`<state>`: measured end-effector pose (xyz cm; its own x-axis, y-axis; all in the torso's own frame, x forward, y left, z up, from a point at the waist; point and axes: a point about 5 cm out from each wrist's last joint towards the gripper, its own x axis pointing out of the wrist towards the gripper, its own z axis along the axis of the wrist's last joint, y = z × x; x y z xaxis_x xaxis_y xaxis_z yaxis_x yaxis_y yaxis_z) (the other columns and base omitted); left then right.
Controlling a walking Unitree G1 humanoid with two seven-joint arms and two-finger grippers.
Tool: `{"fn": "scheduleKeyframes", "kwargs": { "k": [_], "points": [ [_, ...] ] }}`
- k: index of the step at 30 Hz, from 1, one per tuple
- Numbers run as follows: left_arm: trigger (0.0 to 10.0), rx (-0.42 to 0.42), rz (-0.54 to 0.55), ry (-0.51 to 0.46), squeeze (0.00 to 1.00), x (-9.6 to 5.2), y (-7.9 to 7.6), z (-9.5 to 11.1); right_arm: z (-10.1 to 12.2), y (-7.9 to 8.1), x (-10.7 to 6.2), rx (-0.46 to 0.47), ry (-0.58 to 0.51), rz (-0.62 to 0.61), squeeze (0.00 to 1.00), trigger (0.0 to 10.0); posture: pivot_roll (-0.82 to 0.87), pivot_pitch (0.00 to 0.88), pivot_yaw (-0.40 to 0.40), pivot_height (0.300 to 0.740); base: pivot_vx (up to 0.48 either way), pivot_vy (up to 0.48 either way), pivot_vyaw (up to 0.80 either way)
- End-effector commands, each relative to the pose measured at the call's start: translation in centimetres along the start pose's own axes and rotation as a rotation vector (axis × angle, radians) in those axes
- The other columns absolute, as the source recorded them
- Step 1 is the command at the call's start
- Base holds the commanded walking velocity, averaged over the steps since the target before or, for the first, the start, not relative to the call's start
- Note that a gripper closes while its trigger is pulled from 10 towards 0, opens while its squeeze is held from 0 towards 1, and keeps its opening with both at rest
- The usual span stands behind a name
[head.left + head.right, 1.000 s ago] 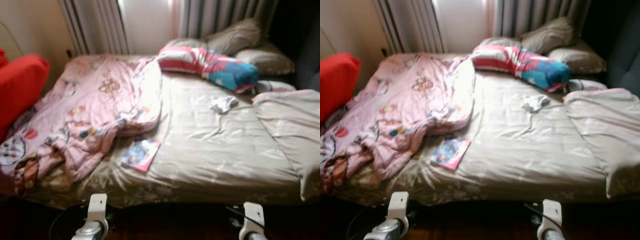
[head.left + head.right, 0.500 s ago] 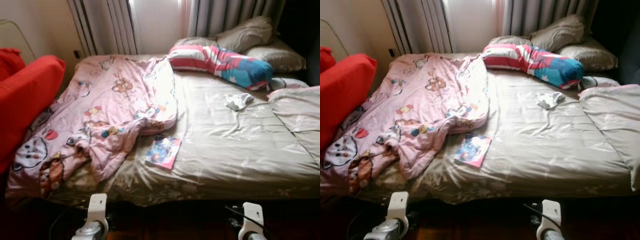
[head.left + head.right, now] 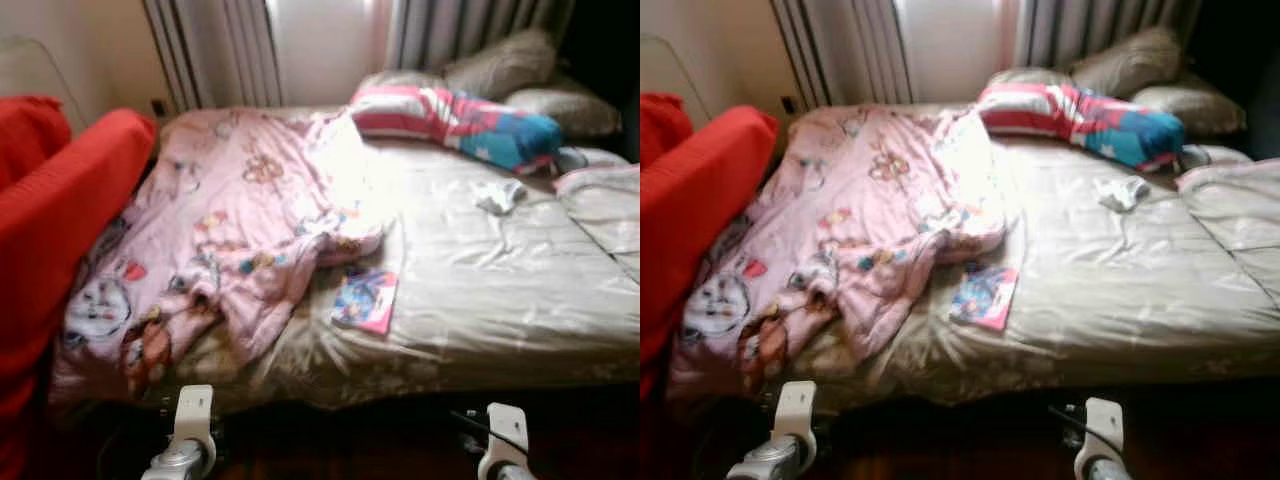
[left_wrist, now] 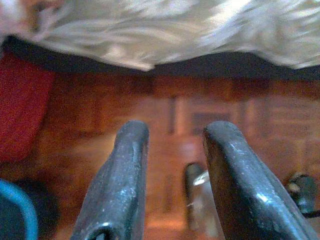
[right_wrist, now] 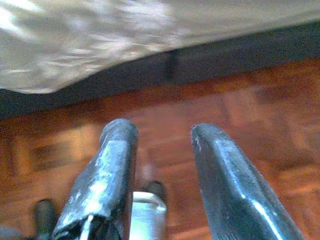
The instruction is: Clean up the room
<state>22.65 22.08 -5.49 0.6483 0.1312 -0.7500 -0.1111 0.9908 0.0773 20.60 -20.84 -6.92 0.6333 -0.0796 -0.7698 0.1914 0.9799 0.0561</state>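
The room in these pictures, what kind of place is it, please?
Most likely a bedroom in a home: an unmade bed with a rumpled pink cartoon blanket, pillows at its head, and curtains behind. A small book lies on the sheet.

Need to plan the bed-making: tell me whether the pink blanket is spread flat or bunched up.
Bunched up. The pink blanket lies crumpled in folds over the left half of the bed, its lower edge rumpled beside a small book.

left end effector [image 4: 172,175]: low, fingers apart (empty) | right end effector [image 5: 162,170]: same
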Motion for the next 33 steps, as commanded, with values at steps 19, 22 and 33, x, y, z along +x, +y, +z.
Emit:
{"fn": "scheduleKeyframes", "kwargs": {
  "k": [19, 22, 33],
  "points": [
    [10.0, -0.016, -0.024, -0.02, 0.0, 0.0, -0.52, 0.02, 0.06, -0.37, -0.05, 0.004, -0.008, -0.009, 0.0, 10.0, 0.0, 0.0, 0.024, 0.69, 0.0, 0.0, 0.0],
    [10.0, -0.015, -0.025, -0.019, 0.0, -0.01, -0.52, -0.02, 0.04, -0.37, -0.06, 0.003, -0.008, -0.01, 0.0, 10.0, -0.01, 0.0, 0.025, 0.69, 0.0, 0.0, 0.0],
    [10.0, -0.012, -0.038, -0.018, 0.0, -0.02, -0.59, -0.09, -0.03, -0.4, -0.07, -0.002, -0.006, -0.006, 0.0, 10.0, 0.0, 0.0, 0.025, 0.69, 0.0, 0.0, 0.0]
  ]
}}
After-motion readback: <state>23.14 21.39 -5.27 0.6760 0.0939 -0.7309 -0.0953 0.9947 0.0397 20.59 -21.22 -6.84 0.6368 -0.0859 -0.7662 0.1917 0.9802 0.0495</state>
